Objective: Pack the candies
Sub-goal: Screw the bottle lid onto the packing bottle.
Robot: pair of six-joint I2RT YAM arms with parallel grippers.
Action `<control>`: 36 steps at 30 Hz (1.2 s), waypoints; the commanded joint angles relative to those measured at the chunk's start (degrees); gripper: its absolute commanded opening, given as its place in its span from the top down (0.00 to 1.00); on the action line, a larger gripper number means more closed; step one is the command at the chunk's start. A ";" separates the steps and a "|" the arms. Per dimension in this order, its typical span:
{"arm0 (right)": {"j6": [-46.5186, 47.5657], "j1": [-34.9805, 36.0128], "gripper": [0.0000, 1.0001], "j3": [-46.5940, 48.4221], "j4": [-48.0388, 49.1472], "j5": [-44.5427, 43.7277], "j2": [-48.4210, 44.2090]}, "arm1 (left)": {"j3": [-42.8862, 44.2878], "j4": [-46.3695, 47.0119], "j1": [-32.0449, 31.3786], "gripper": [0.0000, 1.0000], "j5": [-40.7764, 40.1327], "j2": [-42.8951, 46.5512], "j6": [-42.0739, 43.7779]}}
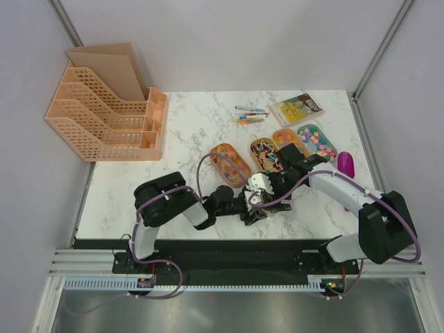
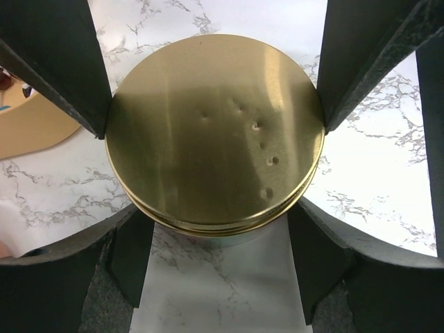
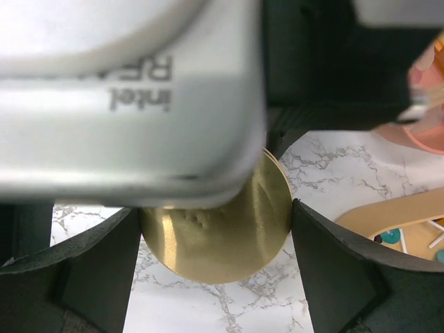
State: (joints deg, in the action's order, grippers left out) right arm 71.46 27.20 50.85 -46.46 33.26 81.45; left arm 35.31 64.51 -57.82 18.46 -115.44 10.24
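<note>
Both grippers meet over a jar with a round gold lid (image 2: 215, 132) on the marble table, in front of the candy trays. My left gripper (image 2: 215, 208) is shut on the jar, its fingers pressing low on the jar's sides. My right gripper (image 3: 215, 211) is shut on the same lid (image 3: 222, 236) from the opposite side. The left wrist camera hides part of the lid in the right wrist view. The candies lie in four oval trays: yellow-orange gummies (image 1: 230, 164), lollipops on white sticks, orange bits (image 1: 288, 141) and pastel pieces (image 1: 317, 141). In the top view the left gripper (image 1: 253, 206) and right gripper (image 1: 268, 189) overlap.
A purple scoop (image 1: 345, 164) lies right of the trays. Coloured pens (image 1: 250, 116) and a yellow booklet (image 1: 297, 109) lie at the back. A peach file organiser (image 1: 104, 114) stands at the back left. A tan tray edge (image 2: 28, 128) sits close beside the jar.
</note>
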 commanded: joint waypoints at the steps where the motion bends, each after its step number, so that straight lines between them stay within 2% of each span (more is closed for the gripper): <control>1: -7.21 0.48 0.35 -5.50 -3.20 -8.64 5.21 | -2.79 -16.26 0.69 0.96 -6.33 -4.09 4.97; 14: -13.89 1.19 0.35 -7.61 -1.45 -10.66 3.72 | -2.35 -17.75 0.78 0.95 -6.42 -3.92 5.14; 21: -21.62 1.28 0.36 -4.18 -0.65 -13.04 6.97 | -2.44 -17.67 0.69 0.95 -6.59 -3.83 5.14; 25: -22.76 1.63 0.36 -5.58 -0.30 -14.18 5.13 | -2.35 -17.58 0.78 0.95 -6.51 -3.92 5.05; 36: -33.14 2.07 0.35 -10.06 4.09 -15.93 -1.98 | -2.53 -17.31 0.69 0.96 -7.12 -3.74 5.23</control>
State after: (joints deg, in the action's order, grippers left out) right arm 48.23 28.32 46.37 -35.88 28.21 77.10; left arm 35.00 64.66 -56.93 18.59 -115.44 8.49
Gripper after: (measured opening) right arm 0.873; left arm 0.771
